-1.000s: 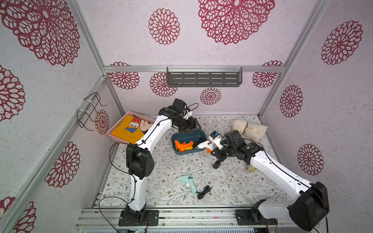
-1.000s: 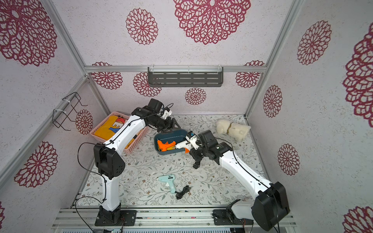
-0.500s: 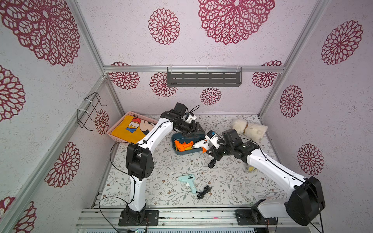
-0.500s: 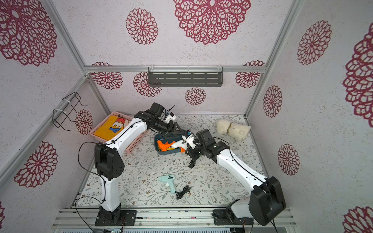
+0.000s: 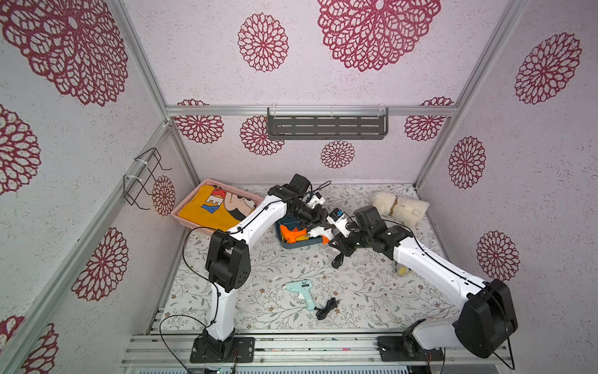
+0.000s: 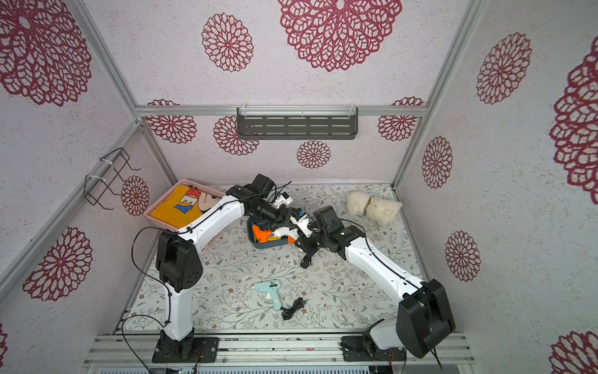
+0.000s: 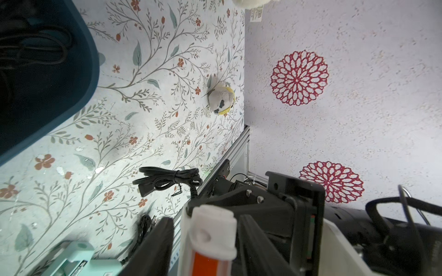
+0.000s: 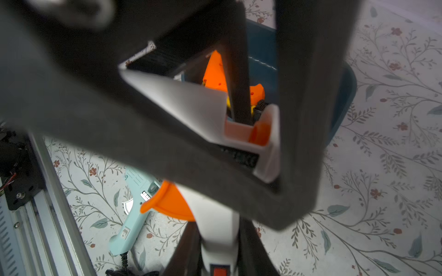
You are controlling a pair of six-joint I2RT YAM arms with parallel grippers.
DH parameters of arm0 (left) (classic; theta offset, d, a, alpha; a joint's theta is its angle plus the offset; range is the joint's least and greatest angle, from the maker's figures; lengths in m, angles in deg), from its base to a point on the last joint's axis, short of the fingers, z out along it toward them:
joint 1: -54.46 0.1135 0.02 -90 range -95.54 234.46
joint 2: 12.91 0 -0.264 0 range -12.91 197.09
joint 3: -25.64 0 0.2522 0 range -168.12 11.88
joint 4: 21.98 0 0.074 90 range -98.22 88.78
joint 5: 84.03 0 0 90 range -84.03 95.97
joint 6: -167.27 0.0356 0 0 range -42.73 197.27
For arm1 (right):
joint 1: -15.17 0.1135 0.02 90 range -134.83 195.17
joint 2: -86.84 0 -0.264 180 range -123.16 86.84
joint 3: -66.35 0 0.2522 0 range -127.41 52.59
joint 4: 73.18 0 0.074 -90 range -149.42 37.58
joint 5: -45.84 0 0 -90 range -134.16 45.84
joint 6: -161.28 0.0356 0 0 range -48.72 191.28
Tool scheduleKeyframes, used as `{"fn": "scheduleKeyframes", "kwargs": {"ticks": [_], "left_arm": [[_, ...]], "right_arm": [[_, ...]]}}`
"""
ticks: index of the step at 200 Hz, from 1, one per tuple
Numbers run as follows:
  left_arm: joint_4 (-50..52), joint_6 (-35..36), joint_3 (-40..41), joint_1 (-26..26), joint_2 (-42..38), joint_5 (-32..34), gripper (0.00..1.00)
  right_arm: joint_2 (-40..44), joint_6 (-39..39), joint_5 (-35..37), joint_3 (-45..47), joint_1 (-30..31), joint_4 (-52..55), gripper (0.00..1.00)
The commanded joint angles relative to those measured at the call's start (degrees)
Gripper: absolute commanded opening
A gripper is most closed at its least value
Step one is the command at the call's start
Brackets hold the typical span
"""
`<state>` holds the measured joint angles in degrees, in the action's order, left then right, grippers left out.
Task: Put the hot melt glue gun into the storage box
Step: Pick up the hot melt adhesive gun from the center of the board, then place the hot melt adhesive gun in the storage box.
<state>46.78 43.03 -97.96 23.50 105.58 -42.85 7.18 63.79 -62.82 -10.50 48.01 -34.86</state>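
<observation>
Finding: the white glue gun (image 5: 318, 230) is off the desk, lying across the 3 o'clock rim of the storage box (image 5: 296, 245). Its barrel is over the box interior and its orange trigger pokes just outside the rim. It is not yet inside. An orange glue gun (image 5: 291, 234) already occupies the box towards 9 o'clock.

Right pincer (image 8: 218, 239): clamped on the white gun's handle, jaws tight on both flanks.

Left pincer (image 7: 207, 229): its jaws stand either side of the gun's rear end. A sliver of background shows on one side, so I cannot tell whether they bear on it yet.

I judge the step to be a two-arm seating of the gun, or a handover above the box. To do it well, I would confirm that the left jaws are firmly on the barrel before the right grip slackens. I would then tip the barrel down into the free space at 3 o'clock, clear of the orange gun.

Risk: the bundled black cord (image 5: 338, 259) sits outside the box at its 5 o'clock. It could drag the gun back over the rim, so it should be carried in too.

Beyond, a mint glue gun (image 5: 299, 288) lies on the desk at the box's 6 o'clock, well apart and untouched.
</observation>
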Motion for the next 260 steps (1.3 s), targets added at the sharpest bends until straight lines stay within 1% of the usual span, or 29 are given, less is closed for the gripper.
{"fn": "scheduleKeyframes", "kwargs": {"ticks": [1,20,36,60,81,86,102,114,127,130,139,164,181,206,260], "left_arm": [[2.88,2.51,0.37,-0.25,-2.18,1.68,0.36],[3.52,2.99,0.13,0.01,-2.53,2.65,0.25],[3.71,3.21,-0.26,0.20,-2.55,3.18,0.19],[3.97,3.16,-0.65,0.72,-2.57,3.62,0.11],[4.14,3.21,-0.98,1.28,-2.70,4.21,0.06],[4.16,3.21,-0.99,1.41,-2.80,4.45,0.05],[4.04,2.58,-0.92,2.31,-3.20,6.10,0.01],[2.94,1.25,0.13,3.44,-4.16,8.33,0.00],[0.61,-0.97,2.39,5.30,-5.39,11.07,0.00],[-0.18,-1.67,3.11,5.80,-7.53,11.73,0.00],[-2.99,-4.05,5.54,7.38,-9.65,13.93,0.00],[-16.61,-14.31,15.15,12.16,-15.21,18.62,0.00],[-26.82,-20.69,20.86,13.56,-17.75,21.46,0.00],[-33.20,-25.61,21.21,14.18,-16.83,24.16,0.00],[-46.22,-34.58,20.74,14.55,-12.67,24.72,0.00]], "right_arm": [[-0.06,-0.34,-1.82,-2.83,0.38,-2.41,0.00],[-0.15,-0.34,-1.75,-2.95,0.41,-2.31,0.00],[-0.08,-0.34,-1.36,-3.09,0.38,-2.41,0.00],[0.18,0.00,-0.13,-3.17,0.38,-2.58,0.00],[0.55,0.80,0.38,-3.11,0.39,-3.26,0.00],[0.64,1.02,0.39,-3.14,0.39,-3.41,0.03],[0.81,1.98,0.76,-3.39,0.38,-3.55,0.27],[1.37,2.76,2.20,-3.53,0.30,-3.87,0.41],[2.53,3.25,3.58,-3.32,0.13,-4.79,0.49],[2.89,3.42,3.96,-3.25,0.04,-5.02,0.49],[3.71,3.74,4.63,-3.09,-0.35,-5.76,0.52],[5.12,4.55,5.38,-3.00,-1.76,-6.43,0.55],[5.47,4.97,5.38,-2.79,-2.31,-6.63,0.56],[5.48,5.37,5.38,-2.49,-2.58,-6.54,0.56],[6.27,5.64,6.78,-2.03,-2.67,-6.34,0.56]]}}
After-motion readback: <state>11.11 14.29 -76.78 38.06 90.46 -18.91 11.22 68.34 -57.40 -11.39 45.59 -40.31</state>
